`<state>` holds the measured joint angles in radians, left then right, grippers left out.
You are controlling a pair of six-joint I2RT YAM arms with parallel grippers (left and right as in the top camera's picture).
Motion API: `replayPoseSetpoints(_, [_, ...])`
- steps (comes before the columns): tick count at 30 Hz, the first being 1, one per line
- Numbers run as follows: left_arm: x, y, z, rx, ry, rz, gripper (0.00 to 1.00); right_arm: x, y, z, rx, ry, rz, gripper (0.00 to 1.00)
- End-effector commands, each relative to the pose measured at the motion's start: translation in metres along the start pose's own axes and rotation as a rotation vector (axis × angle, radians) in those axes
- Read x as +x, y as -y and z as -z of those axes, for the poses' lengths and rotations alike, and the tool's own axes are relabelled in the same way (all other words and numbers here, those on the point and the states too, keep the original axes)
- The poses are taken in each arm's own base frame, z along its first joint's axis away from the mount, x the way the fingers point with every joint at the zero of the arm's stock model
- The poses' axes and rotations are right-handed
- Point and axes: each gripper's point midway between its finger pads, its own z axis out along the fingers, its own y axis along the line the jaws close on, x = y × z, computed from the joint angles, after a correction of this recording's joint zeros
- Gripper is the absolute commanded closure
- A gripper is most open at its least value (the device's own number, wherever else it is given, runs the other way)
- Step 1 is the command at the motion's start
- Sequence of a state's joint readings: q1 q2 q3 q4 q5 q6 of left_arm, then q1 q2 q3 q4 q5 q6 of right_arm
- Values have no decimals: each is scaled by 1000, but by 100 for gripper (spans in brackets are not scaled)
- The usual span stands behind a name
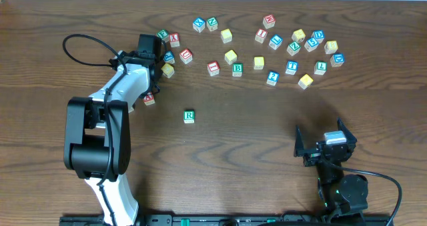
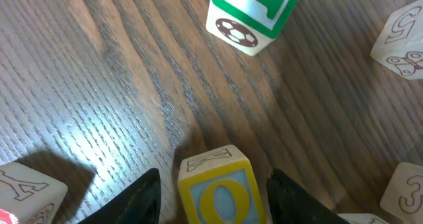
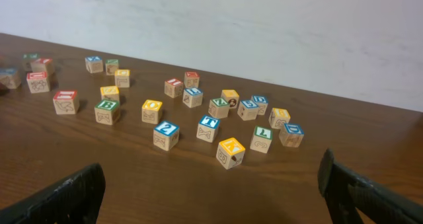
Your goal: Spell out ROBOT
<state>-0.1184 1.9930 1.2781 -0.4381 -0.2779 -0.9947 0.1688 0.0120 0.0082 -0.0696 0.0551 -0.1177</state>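
A yellow-framed O block stands on the wood table between my left gripper's two black fingers, with a small gap on each side. In the overhead view the left gripper is down among the blocks at the left end of the scatter. A green R block stands alone nearer the table's middle. A green B block and a blue T block sit in the scatter; both show in the right wrist view, B and T. My right gripper is open and empty, high over bare wood.
Several letter blocks lie across the far half of the table. A green block stands just ahead of the left fingers, with wooden blocks at the right and lower left. A red block sits by the left arm.
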Motion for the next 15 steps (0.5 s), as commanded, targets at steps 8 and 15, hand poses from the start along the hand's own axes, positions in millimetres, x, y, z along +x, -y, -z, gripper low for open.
replayPoseSetpoints(8, [0, 4, -4, 4, -11, 8, 56, 1, 2, 0, 6, -3, 10, 1])
replayPoseSetpoints(15, [0, 5, -4, 7, -9, 8, 60, 1, 2, 0, 6, -3, 10, 1])
